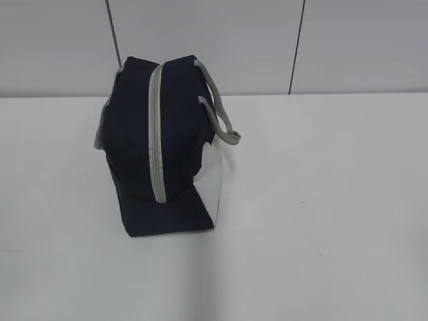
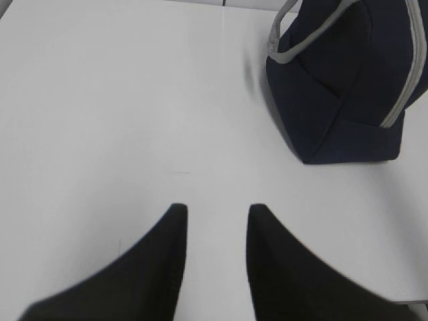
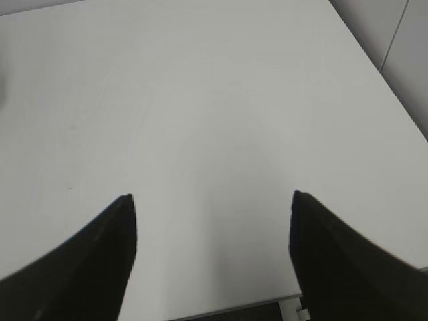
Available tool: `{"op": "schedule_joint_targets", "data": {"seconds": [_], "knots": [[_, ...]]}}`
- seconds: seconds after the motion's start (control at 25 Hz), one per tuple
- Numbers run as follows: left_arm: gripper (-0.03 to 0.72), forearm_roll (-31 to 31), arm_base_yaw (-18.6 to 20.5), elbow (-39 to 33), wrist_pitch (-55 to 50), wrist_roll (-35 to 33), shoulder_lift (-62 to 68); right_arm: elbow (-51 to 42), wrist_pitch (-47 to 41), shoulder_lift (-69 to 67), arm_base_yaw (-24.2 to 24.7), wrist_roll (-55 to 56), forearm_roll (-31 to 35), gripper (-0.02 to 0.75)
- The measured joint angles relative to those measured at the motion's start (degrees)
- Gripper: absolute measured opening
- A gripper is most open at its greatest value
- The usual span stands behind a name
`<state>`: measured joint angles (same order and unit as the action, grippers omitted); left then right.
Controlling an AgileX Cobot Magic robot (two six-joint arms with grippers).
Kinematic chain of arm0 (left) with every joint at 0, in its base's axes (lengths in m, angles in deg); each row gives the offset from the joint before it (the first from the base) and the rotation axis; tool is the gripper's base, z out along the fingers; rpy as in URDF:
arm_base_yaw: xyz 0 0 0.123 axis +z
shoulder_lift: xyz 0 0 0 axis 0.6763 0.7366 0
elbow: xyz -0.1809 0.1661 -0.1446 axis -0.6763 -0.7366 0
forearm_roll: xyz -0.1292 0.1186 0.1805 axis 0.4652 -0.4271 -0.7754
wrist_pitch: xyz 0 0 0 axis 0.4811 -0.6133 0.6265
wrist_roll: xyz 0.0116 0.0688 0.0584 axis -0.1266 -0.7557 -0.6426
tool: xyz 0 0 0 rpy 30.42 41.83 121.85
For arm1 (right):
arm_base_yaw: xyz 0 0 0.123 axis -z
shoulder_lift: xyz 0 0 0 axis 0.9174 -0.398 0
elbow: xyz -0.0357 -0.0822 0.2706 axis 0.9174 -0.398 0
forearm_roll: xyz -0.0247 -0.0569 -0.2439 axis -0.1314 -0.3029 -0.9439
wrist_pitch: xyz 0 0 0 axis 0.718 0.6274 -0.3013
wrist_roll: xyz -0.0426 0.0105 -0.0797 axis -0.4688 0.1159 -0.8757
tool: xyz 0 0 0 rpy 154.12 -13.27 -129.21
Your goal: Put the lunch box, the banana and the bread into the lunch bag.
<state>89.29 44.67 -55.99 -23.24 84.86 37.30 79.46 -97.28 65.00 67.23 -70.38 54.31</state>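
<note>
The navy lunch bag point(image 1: 160, 150) stands on the white table point(image 1: 321, 200), left of centre, its grey zipper running along the top and looking shut. It also shows in the left wrist view point(image 2: 348, 87) at the upper right. The lunch box, banana and bread are out of view. My left gripper point(image 2: 217, 210) is open and empty over bare table, left of and short of the bag. My right gripper point(image 3: 212, 197) is wide open and empty over bare table near the front edge. Neither gripper shows in the exterior view.
Grey strap handles point(image 1: 221, 110) hang off the bag's right side. A grey panelled wall point(image 1: 301, 47) stands behind the table. The table's front edge point(image 3: 234, 309) lies just below my right gripper, and its right edge point(image 3: 381, 73) runs up the right.
</note>
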Motion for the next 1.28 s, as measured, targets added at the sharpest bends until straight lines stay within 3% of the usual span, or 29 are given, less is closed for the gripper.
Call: {"op": "schedule_joint_targets", "data": {"seconds": [1.28], "knots": [[0.235,0.0,0.0,0.0,0.0,0.0,0.0,0.0,0.0,0.0,0.0,0.0,0.0,0.526]]}}
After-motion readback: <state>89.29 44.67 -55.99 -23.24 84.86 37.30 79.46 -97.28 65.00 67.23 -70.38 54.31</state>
